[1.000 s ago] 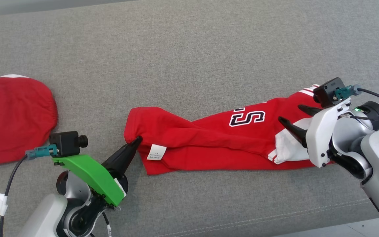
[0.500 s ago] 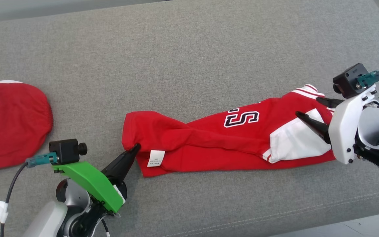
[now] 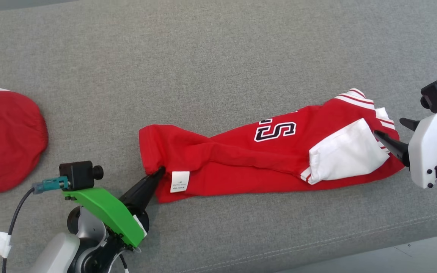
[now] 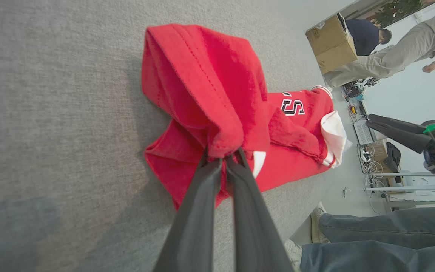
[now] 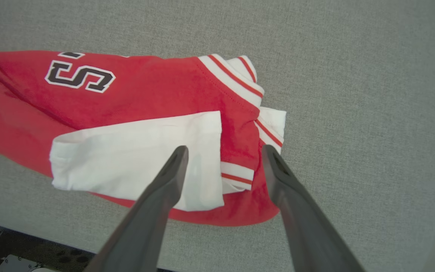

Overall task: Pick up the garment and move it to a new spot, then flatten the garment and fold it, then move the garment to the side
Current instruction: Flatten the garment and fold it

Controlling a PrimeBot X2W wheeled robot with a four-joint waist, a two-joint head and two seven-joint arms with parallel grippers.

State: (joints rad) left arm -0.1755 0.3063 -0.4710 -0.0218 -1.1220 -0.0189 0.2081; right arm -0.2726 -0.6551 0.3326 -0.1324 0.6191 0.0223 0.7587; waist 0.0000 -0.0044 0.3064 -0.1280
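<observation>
The garment [image 3: 241, 159], a red T-shirt with white sleeves and black-and-white letters, lies bunched in a long strip across the grey cushion [image 3: 203, 57]. My left gripper [image 3: 160, 170] is shut on its left hem, close to a white care label [image 3: 179, 181]. In the left wrist view the fingers [image 4: 223, 158] pinch a raised fold of the red cloth [image 4: 210, 87]. My right gripper [image 3: 389, 127] stands open just off the garment's right end. In the right wrist view it [image 5: 225, 149] hovers over the white sleeve [image 5: 138, 155] and the striped cuff [image 5: 240, 81].
A second red cloth [image 3: 6, 144] lies at the cushion's left edge. The cushion's front seam runs along the lower right, with floor [image 3: 412, 258] beyond it. In the left wrist view a person's legs in jeans [image 4: 372, 234] are beside the cushion, and people stand by a cardboard box [image 4: 330, 45] farther off.
My right gripper has drawn back to the right, off the garment, still open, uncovering the white sleeve. My left gripper keeps its hold on the hem. The head camera has shifted slightly.
</observation>
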